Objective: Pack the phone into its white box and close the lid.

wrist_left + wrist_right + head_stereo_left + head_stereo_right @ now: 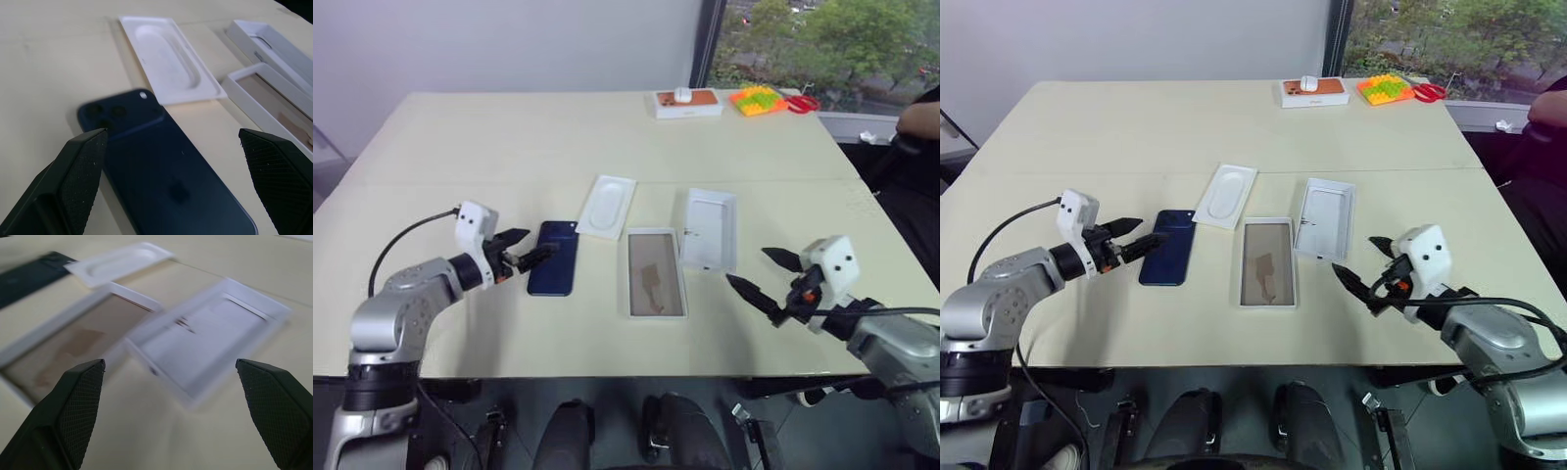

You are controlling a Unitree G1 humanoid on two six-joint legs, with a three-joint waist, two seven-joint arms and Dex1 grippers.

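Observation:
The dark navy phone (554, 258) lies back-up on the table, its camera lenses at the far end (105, 113). My left gripper (538, 244) is open, and its fingertips hover at the phone's left edge, around the middle of its length. To the right of the phone lies the white box (656, 272), open side up, showing its tan floor. The lid (709, 229) lies inside-up, just beyond and right of the box. My right gripper (748, 265) is open and empty, near the front right, pointing toward the lid (210, 333).
A white insert with an oval recess (606, 206) lies beyond the phone. At the far edge stand an orange-topped white box (687, 102), a yellow-green block toy (759, 99) and red scissors (803, 102). A person's arm (920, 117) shows at the far right.

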